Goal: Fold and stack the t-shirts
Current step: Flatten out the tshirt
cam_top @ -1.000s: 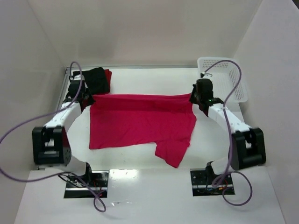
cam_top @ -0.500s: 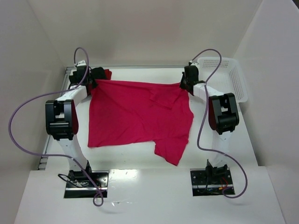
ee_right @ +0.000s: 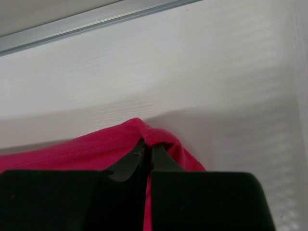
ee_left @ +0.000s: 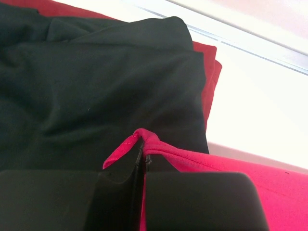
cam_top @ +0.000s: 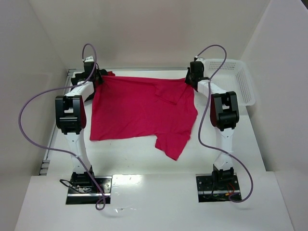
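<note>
The crimson-pink t-shirt (cam_top: 139, 108) lies spread over the middle of the table, its far edge pulled taut between both arms. My left gripper (cam_top: 99, 78) is shut on its far left corner (ee_left: 144, 137). My right gripper (cam_top: 189, 79) is shut on its far right corner (ee_right: 144, 132). Just behind the left gripper lies the folded black t-shirt (ee_left: 91, 86) on top of the darker red t-shirt (ee_left: 209, 72); in the top view both are mostly hidden by the left arm.
A white perforated basket (cam_top: 236, 79) stands at the back right, close to the right arm. The table's back rail (ee_right: 86, 21) runs just beyond both grippers. Purple cables loop over each arm.
Both arms have reached toward the back of the table, dragging the crimson-pink shirt's far edge with them. The whole shirt has slid away from the near edge.
</note>
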Available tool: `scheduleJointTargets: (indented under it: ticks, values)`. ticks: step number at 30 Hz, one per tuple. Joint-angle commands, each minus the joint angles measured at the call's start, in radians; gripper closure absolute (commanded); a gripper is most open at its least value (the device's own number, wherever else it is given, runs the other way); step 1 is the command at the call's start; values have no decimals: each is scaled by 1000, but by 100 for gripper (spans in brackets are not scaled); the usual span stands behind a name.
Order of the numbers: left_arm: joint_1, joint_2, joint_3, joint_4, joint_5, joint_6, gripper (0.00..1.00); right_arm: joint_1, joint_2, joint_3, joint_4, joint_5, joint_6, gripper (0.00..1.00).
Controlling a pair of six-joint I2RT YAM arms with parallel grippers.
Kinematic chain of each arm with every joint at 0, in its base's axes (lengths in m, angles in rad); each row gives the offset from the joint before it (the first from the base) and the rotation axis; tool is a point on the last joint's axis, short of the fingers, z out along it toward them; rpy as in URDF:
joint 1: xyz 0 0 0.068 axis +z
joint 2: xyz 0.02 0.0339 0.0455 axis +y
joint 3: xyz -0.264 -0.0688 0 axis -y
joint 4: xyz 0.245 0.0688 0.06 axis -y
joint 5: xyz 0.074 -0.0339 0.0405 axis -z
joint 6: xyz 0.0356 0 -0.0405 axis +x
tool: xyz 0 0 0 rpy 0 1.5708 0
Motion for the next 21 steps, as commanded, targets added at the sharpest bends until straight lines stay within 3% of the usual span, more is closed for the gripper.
scheduleJointTargets:
  ticks: [1, 14, 21]
  values:
    - [7, 40, 79, 20, -29, 42, 100, -16, 33, 64, 39, 23, -15, 100]
    - [26, 49, 143, 20, -40, 86, 100, -16, 63, 104, 39, -21, 3, 96]
    - [44, 80, 197, -37, -29, 65, 90, -16, 84, 124, 17, -31, 3, 92]
